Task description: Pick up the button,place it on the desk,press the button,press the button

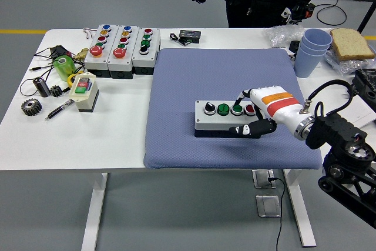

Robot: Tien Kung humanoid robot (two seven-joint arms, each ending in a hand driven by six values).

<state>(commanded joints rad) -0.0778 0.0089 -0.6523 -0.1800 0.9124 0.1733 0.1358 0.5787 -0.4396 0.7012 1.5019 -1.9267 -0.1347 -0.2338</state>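
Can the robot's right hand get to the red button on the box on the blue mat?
Probably yes. The right hand already rests at the button box, with a finger on a green button, and the red button sits right beside it with nothing between.
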